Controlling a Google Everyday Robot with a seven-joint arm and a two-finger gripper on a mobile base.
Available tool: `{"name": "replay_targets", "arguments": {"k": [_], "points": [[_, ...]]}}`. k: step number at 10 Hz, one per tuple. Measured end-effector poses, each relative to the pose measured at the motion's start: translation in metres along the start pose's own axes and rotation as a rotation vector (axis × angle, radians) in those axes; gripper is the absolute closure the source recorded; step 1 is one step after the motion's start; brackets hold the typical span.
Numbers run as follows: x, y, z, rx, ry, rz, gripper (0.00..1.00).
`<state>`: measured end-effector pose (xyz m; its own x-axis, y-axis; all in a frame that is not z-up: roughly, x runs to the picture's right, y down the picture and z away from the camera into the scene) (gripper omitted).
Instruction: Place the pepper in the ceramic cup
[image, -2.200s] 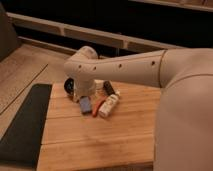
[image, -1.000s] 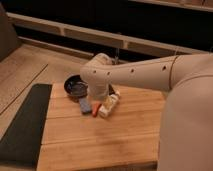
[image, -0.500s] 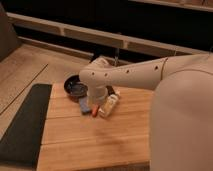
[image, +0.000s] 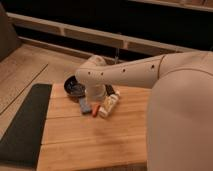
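The robot's pale arm (image: 135, 72) reaches in from the right of the frame to the middle, where its wrist bends down toward the wooden bench (image: 100, 145). The end effector (image: 100, 97) hangs at the centre of the frame, low over a small cluster of things at the bench's far edge. Its fingers stand apart and clamp nothing; a dark item on the bench shows just right of the wrist.

The pepper (image: 95, 109), a small red-orange piece, lies on the bench just below the end effector. Whether the two touch cannot be told. Just left of the pepper lies a blue-grey flat block (image: 83, 105), and just right of it a white bottle-like item (image: 109, 105) lies tilted on its side. The ceramic cup (image: 74, 86), dark and round, stands at the bench's far left corner, up and left of the block and partly hidden behind the wrist. The pepper is outside the cup. A black mat (image: 25, 125) lies along the bench's left side.
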<state>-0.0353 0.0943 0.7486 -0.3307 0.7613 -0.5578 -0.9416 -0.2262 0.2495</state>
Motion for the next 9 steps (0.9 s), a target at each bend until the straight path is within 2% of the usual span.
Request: {"name": "replay_targets", "arguments": {"k": [9], "points": [[-0.0008,0.0000,-0.0007,-0.001,-0.002,0.006,0.35]]}}
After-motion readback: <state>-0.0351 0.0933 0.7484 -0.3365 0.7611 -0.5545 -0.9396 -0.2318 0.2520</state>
